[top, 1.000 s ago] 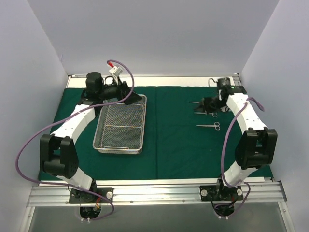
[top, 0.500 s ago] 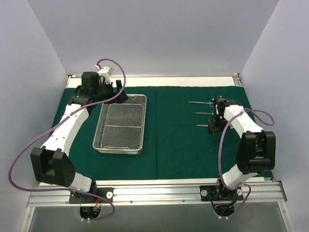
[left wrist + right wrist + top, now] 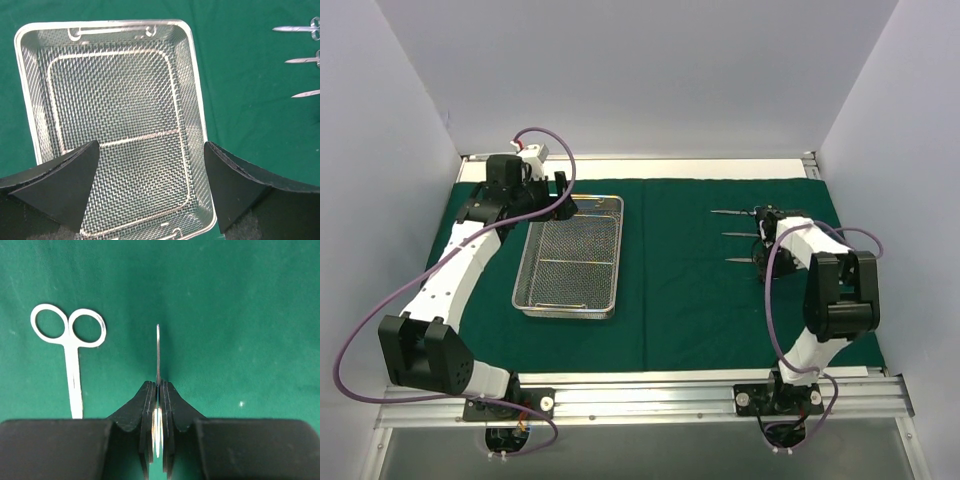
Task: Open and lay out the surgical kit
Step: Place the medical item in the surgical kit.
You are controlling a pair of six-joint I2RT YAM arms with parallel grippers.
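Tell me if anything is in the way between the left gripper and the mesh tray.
Nothing visible. The left gripper hangs open right above the tray, whose mesh floor is bare. The scissors lie off to the side on the green cloth, well apart.

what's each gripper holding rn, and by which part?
Right gripper is shut on a slim metal instrument, turned on edge, pinched partway along its shaft; which end protrudes cannot be told. Left gripper is open over the mesh tray, holding nothing.
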